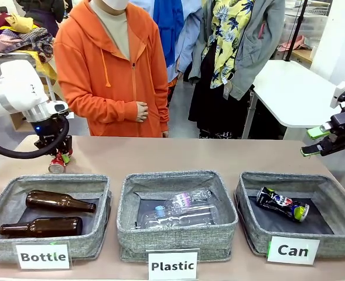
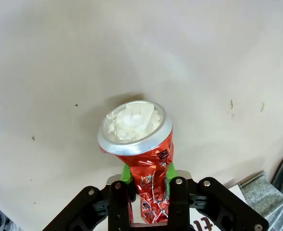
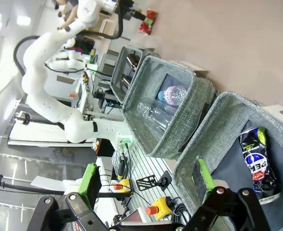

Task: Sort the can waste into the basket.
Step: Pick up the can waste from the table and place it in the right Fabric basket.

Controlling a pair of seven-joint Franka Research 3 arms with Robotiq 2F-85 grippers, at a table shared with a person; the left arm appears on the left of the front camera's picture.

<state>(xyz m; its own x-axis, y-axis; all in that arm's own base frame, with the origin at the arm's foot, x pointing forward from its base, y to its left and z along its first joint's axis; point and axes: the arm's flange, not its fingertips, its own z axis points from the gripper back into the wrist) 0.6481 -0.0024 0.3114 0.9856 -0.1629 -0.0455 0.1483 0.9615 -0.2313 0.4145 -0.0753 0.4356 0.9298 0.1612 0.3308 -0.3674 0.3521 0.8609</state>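
Two claws: both were in sight, the left at the far left of the tabletop, the right at the right edge above the table
Left claw (image 2: 148, 190): pressed on the red can (image 2: 142, 144), its green pads gripping the crumpled lower body from both sides
Red can: held in the left claw, silver end facing the front camera; in the front view it hung at the claw's tip (image 1: 57, 163), just behind the "Bottle" bin (image 1: 46, 225), low over the surface, though contact could not be judged
Right claw (image 1: 316, 140): spread wide with nothing between its fingers; in its own wrist view the two green pads (image 3: 91, 179) stood well apart
Right claw's place: raised near the far right corner of the "Can" basket (image 1: 254, 228), clear of it
Black can (image 1: 282, 204): lay on its side on the dark bottom of the "Can" basket, blue, white and yellow-green print facing up; the right wrist view showed it too (image 3: 259, 161)
"Can" basket: rightmost of three grey bins along the near edge, white label on its front
"Plastic" bin (image 1: 178, 237): in the middle, with clear plastic bottles (image 1: 181, 212) lying in it
"Bottle" bin: at the left, with two brown glass bottles (image 1: 58, 202) lying on their sides
Person (image 1: 110, 64): stood at the far side in an orange hooded jacket, one hand held in front, the other arm hanging at the side, away from the tabletop's things
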